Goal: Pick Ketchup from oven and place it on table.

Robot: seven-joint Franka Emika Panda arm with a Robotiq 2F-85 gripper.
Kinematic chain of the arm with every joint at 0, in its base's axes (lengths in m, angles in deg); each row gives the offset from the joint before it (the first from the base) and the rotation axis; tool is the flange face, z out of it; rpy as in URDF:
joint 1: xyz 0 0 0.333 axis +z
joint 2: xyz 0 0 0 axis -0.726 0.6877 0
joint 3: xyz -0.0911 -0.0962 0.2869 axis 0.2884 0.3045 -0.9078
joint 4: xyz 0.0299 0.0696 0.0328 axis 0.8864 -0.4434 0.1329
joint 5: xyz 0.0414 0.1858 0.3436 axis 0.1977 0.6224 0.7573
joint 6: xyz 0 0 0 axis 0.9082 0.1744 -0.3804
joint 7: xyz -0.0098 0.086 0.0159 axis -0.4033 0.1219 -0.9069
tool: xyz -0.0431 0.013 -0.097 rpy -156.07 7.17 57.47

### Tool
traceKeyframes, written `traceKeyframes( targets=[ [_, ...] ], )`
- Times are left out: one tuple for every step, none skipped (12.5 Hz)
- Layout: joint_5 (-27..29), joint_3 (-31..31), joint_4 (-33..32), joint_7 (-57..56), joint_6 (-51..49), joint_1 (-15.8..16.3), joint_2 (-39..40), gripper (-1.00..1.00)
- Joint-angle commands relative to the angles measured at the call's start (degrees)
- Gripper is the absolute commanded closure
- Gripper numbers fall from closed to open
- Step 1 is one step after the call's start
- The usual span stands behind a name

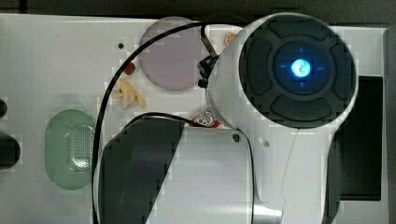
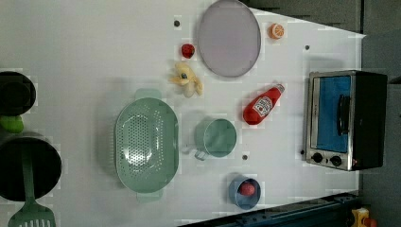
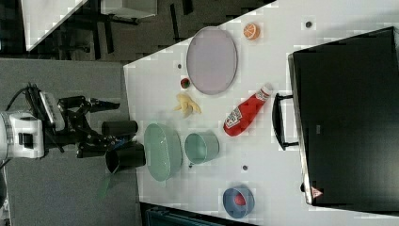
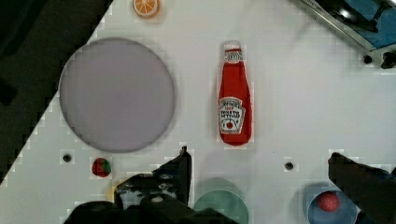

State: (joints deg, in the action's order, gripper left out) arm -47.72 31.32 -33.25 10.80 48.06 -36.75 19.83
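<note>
The Ketchup (image 2: 262, 105) is lying flat on the table (image 2: 94, 56), between the oven (image 2: 345, 120) and the plate (image 2: 229, 38), apparently already placed. The gripper (image 3: 110, 122) is being held wide open, empty, high above the table.

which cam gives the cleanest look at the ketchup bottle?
Wrist view: the Ketchup lies whole on the table, label facing the camera. Left view and right view show it whole but smaller. In the top view the arm hides most of it.

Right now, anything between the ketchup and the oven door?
Nothing: bare table separates the Ketchup from the oven, clear in the left view.
</note>
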Motion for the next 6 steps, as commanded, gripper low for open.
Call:
traceKeyframes(
  targets=[
    [-0.54, -0.51, -0.57, 1.97, -3.0, -0.68, 0.92, -1.0],
    [-0.54, -0.53, -0.79, 1.97, -3.0, -0.67, 1.04, -1.0],
    [-0.54, -0.52, -0.84, 1.97, -2.99, -0.67, 1.27, -1.0],
    [-0.54, -0.52, -0.87, 1.97, -3.0, -0.67, 1.44, -1.0],
    [-0.54, -0.52, -0.88, 1.97, -2.99, -0.66, 1.56, -1.0],
    [-0.54, -0.52, -0.88, 1.97, -3.0, -0.67, 1.72, -1.0]
  ],
)
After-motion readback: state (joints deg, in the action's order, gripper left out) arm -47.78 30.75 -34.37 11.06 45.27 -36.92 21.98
